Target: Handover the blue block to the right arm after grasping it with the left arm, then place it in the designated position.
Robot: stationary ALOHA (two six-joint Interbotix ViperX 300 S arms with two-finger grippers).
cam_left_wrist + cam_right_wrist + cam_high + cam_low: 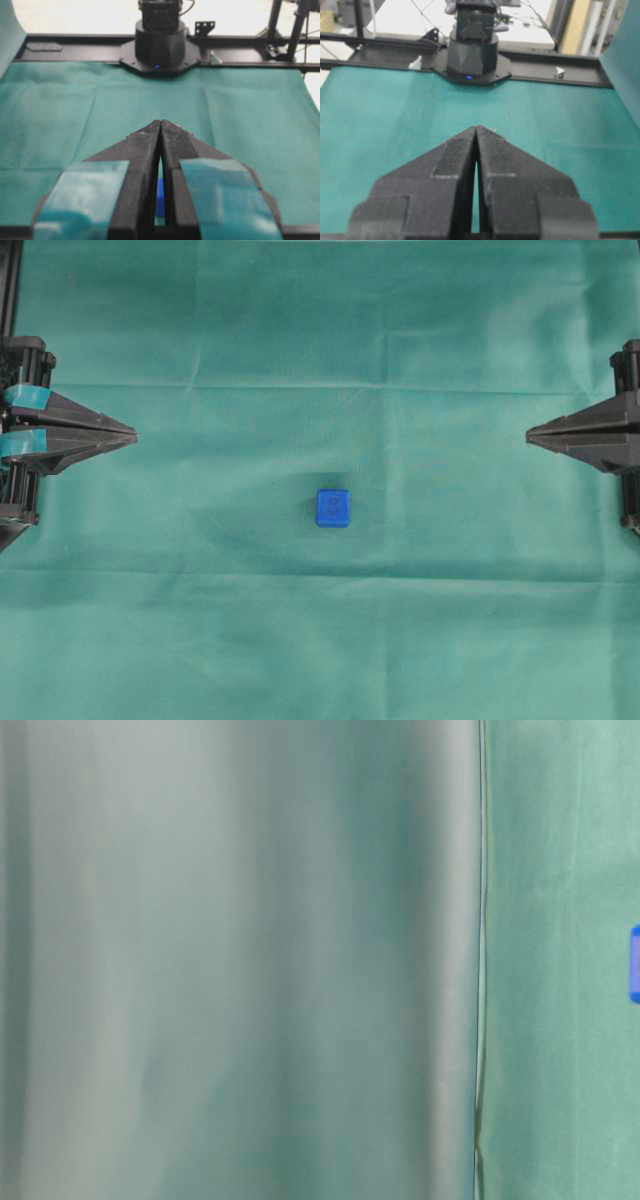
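The green cloth [320, 640] is covering my whole workspace. My left gripper [132, 437] and right gripper [530, 435] are waiting at opposite edges, fingers pressed together, gripping nothing. The blue block [333, 508] is sitting mid-cloth between them, well apart from both.

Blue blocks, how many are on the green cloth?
1. The blue block sits alone near the middle of the green cloth, between the left gripper and the right gripper. None looks hidden.
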